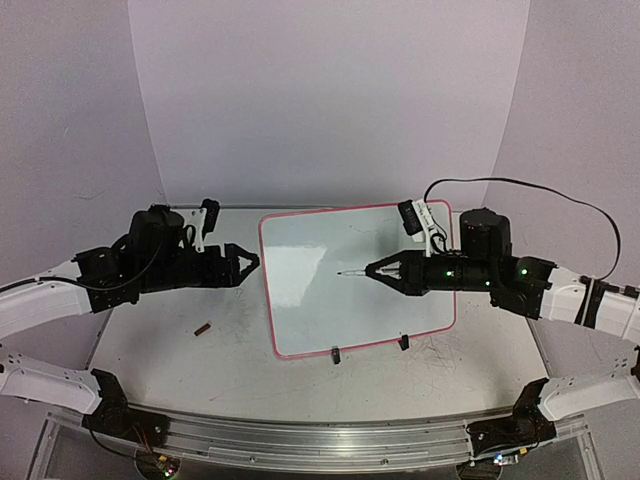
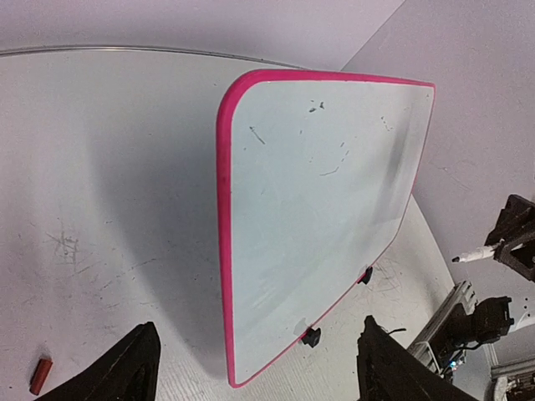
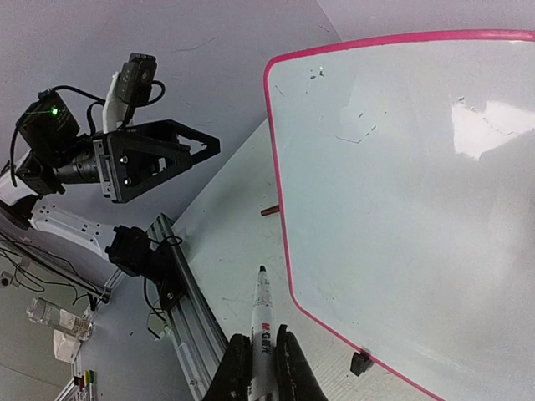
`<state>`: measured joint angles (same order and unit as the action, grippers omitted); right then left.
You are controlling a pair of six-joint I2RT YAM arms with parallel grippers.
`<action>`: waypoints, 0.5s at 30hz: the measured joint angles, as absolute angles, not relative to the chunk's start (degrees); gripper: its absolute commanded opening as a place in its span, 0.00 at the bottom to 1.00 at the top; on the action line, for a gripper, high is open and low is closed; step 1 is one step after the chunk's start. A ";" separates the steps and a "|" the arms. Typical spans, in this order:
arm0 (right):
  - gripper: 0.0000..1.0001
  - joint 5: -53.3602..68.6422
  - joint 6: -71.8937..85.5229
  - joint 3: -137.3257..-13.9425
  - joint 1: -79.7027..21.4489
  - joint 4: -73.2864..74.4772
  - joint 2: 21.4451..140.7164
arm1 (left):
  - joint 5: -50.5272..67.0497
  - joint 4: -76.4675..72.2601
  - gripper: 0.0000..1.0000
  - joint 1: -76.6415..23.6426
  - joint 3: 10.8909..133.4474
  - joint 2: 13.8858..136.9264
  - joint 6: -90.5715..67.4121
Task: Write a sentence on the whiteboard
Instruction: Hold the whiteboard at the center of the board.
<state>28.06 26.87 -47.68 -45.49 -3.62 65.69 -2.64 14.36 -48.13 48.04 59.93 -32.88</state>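
The whiteboard (image 1: 355, 300) stands propped at a slant mid-table, with a red-pink rim and black clips on its near edge. It also shows in the left wrist view (image 2: 318, 209) and the right wrist view (image 3: 418, 192). It bears only a few faint specks; no sentence shows. My right gripper (image 1: 388, 270) is shut on a white marker (image 3: 262, 322) with its dark tip uncapped. It holds the marker above the board's middle, tip (image 1: 345, 272) pointing left and off the surface. My left gripper (image 1: 248, 262) is open and empty, just left of the board.
A small red-brown marker cap (image 1: 203, 328) lies on the table left of the board, and shows in the left wrist view (image 2: 40, 376). The scuffed tabletop has grey scribbles. An aluminium rail (image 1: 320, 435) runs along the near edge.
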 measured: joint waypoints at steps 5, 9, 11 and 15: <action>0.00 22.71 24.45 -49.02 -48.15 -3.46 66.55 | -3.58 15.77 0.89 -45.19 52.19 62.83 -30.93; 0.00 17.75 22.57 -52.69 -51.76 -3.21 68.80 | -1.07 15.44 0.89 -41.55 55.33 65.57 -28.10; 0.00 15.24 21.49 -55.42 -53.59 -3.25 71.09 | 2.11 15.33 0.88 -39.15 56.23 66.96 -26.79; 0.00 8.33 18.60 -59.26 -58.54 -2.59 75.10 | 11.84 13.11 0.85 -33.49 56.68 69.94 -25.22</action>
<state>8.33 18.60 -59.26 -58.54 -2.59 75.10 11.84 13.11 -33.49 56.68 69.94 -25.22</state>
